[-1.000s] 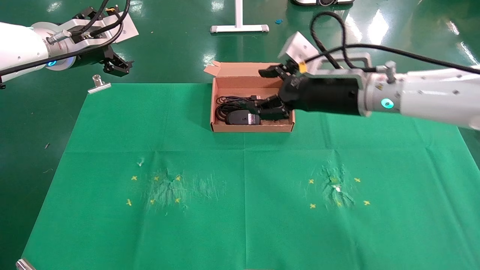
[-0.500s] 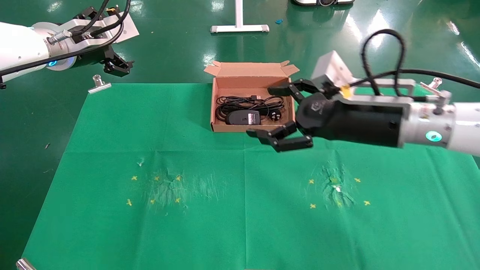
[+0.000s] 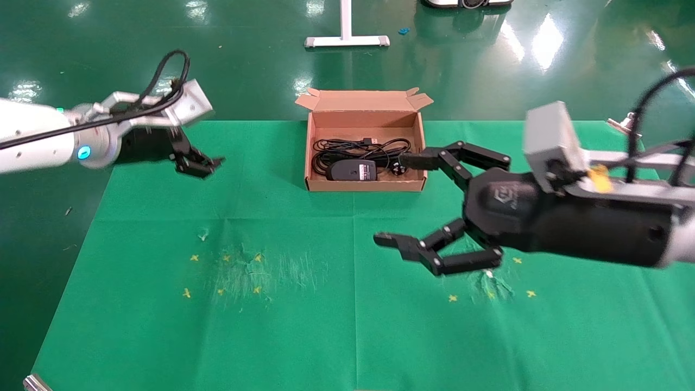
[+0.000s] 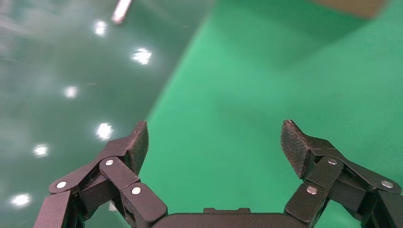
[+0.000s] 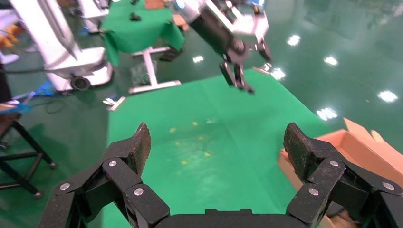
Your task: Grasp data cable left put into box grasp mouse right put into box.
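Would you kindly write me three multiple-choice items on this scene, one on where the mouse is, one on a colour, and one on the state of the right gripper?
1. Where does the mouse lie?
A. Inside the box
B. On the cloth, in front of the box
C. Between the right gripper's fingers

2. What colour is the cloth on the table?
A. Blue
B. Green
C. Grey

3. In what state is the right gripper?
A. Shut on the mouse
B. Shut on the data cable
C. Open and holding nothing

Answers:
1. A, since the head view shows the mouse within the box walls, beside the data cable.
2. B, since the cloth is green in all three views.
3. C, since its fingers stand wide apart over the cloth, with nothing between them.
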Available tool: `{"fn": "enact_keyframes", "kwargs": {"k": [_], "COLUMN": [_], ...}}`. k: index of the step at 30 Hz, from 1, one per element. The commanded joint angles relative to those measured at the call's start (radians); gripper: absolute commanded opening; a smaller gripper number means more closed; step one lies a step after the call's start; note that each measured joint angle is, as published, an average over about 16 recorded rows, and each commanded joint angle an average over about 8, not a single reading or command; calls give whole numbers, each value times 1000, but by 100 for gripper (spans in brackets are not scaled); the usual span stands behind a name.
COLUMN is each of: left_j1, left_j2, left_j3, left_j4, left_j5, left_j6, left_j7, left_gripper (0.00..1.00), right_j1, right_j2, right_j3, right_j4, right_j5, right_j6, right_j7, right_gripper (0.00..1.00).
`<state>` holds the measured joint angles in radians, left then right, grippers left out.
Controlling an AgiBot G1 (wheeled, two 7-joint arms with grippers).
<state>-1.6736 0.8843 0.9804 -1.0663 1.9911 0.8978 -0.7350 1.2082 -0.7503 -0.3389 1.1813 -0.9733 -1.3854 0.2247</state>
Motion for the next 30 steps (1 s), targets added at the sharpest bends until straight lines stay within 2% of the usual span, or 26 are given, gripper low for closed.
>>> {"fn": "enact_keyframes", "kwargs": {"k": [1,14,30], "left_j1": [26,191,394], "left_j2": [-12,-87,-180], "left_j3": [-30,-224,-461], "left_j4": [-9,-70,-143], "left_j5": [-54,-402,-829], "left_j6": [26,191,393], "left_j7": [23,175,360], "left_gripper": [100,100,100], "right_j1": [-19,-128,-133], "right_j2": [20,133,139], "right_j3": [8,57,58], "right_j4": [15,98,102], "right_j5": [35,232,243], "right_j6": [-16,-106,-110], "right_j7": [-5,-36,-38], "right_gripper": [100,100,100]}}
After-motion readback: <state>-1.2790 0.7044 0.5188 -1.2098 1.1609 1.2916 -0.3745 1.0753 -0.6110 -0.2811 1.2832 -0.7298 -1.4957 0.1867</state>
